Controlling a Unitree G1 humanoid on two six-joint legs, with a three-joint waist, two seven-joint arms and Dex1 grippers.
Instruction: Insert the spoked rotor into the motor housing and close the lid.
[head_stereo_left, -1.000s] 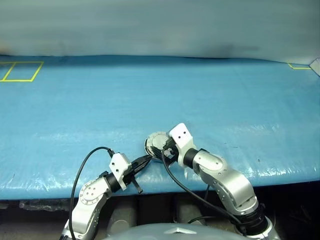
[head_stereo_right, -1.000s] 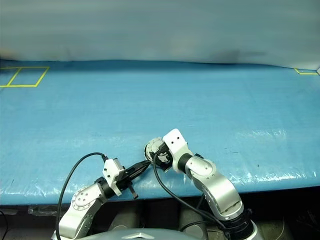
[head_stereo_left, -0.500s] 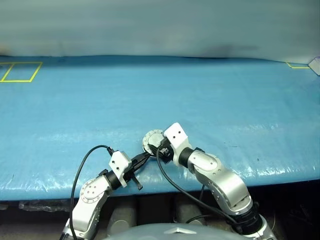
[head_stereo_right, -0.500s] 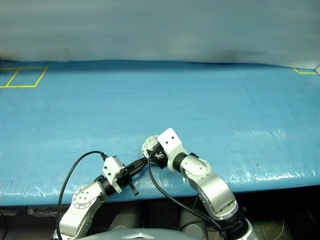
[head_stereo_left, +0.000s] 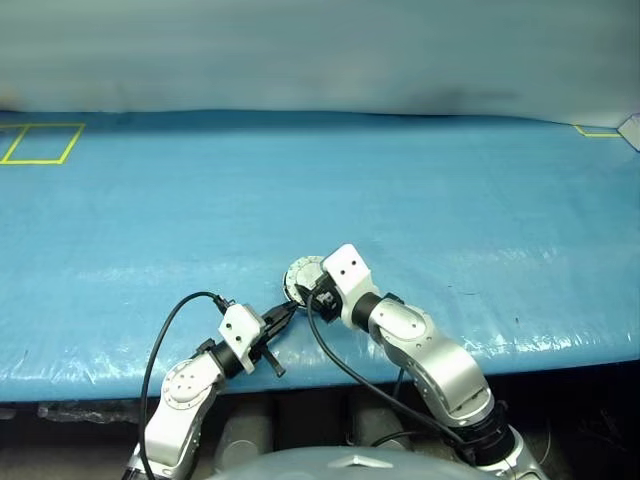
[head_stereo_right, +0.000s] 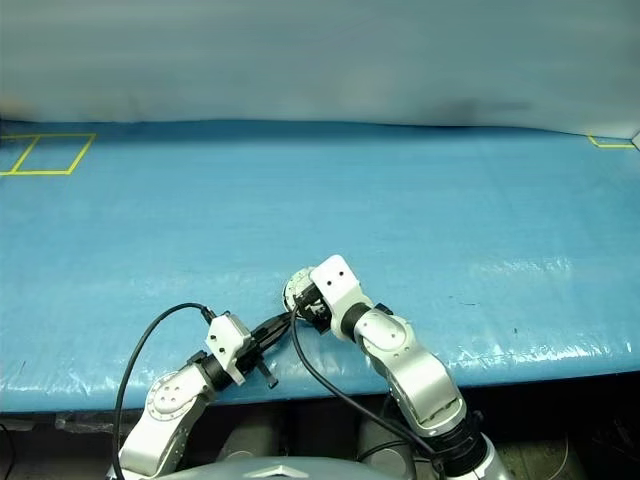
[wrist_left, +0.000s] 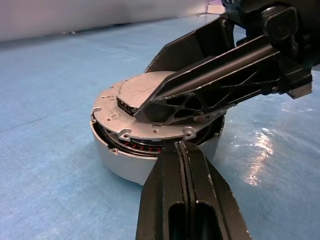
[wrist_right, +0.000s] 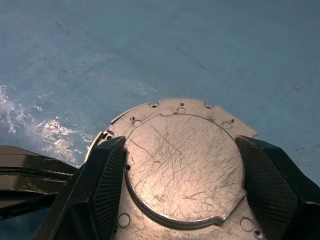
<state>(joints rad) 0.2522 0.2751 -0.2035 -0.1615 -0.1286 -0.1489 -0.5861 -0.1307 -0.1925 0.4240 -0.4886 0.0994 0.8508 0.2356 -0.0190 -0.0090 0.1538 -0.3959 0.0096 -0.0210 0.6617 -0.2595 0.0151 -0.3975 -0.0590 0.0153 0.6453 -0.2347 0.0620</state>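
Observation:
The grey motor housing (wrist_left: 125, 167) sits on the blue table close to its front edge. The lid (wrist_right: 185, 160) lies on top, slightly ajar, and coppery windings (wrist_left: 140, 147) show in the gap. My right gripper (wrist_right: 181, 141) reaches over the lid from the right. One finger sits on each side of the raised central circle, shut on it. My left gripper (wrist_left: 181, 145) is shut and empty, with its tips against the housing's side just under the lid's rim. The spoked rotor is hidden.
The table (head_stereo_left: 450, 200) is covered with a blue sheet, and its front edge runs just below both arms. A yellow tape square (head_stereo_left: 40, 143) marks the far left corner and a tape corner (head_stereo_left: 600, 131) the far right. Black cables loop from both wrists.
My right gripper's fingers have drawn in around the lid's raised circle, and the gripper and housing have shifted slightly left. My left gripper has stayed at the housing's side.

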